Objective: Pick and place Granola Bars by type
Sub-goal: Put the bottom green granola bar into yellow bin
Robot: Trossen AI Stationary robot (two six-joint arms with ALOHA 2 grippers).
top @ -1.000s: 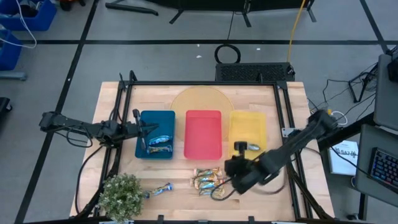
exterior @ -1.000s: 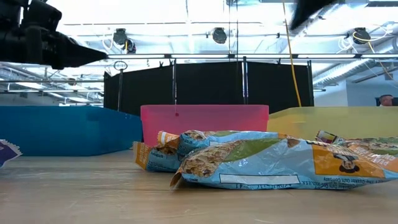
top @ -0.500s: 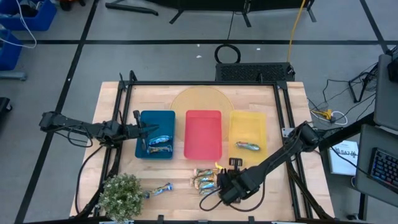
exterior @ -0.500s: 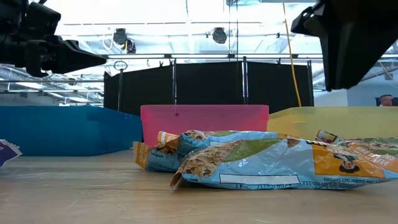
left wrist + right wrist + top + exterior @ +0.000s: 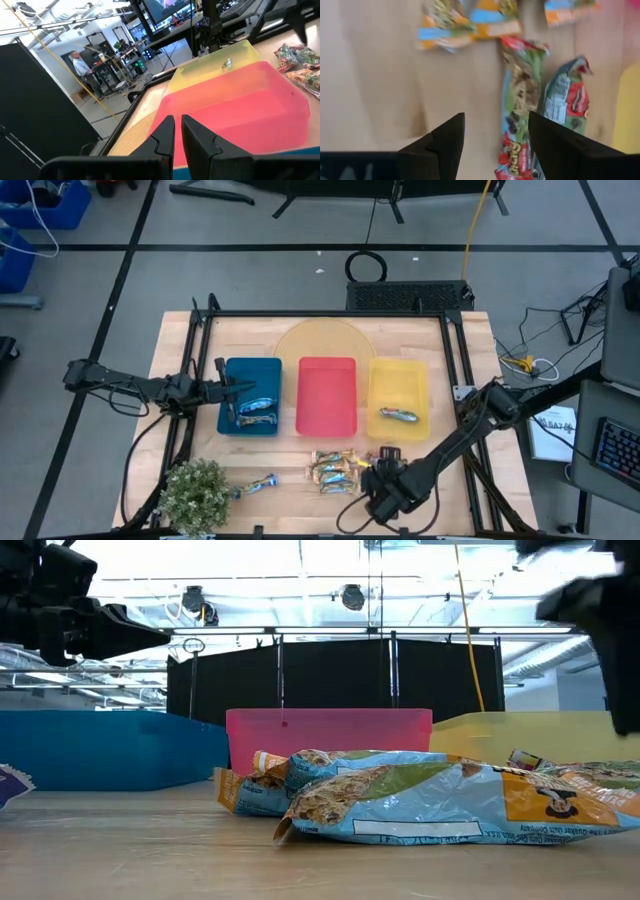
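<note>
Several granola bars (image 5: 335, 468) lie in a loose pile on the table in front of the red tray (image 5: 327, 370). Among them are red-and-green bars (image 5: 520, 100) and orange-and-blue ones (image 5: 465, 20). My right gripper (image 5: 495, 120) hangs open above the pile's right end (image 5: 385, 458), touching nothing. One bar (image 5: 398, 415) lies in the yellow tray (image 5: 398, 375). Two more bars (image 5: 258, 408) lie in the blue tray (image 5: 250, 370). My left gripper (image 5: 225, 390) hovers shut and empty over the blue tray's left side. A single bar (image 5: 262, 482) lies near the plant.
A green potted plant (image 5: 195, 495) stands at the near left corner. A round wooden board (image 5: 320, 340) lies behind the trays. A black frame (image 5: 455, 380) borders the table. People stand in the room beyond, in the left wrist view.
My right gripper has drawn back from the yellow tray toward the table's near edge and now hangs over the pile of bars. The bar in the yellow tray was still held in that gripper before.
</note>
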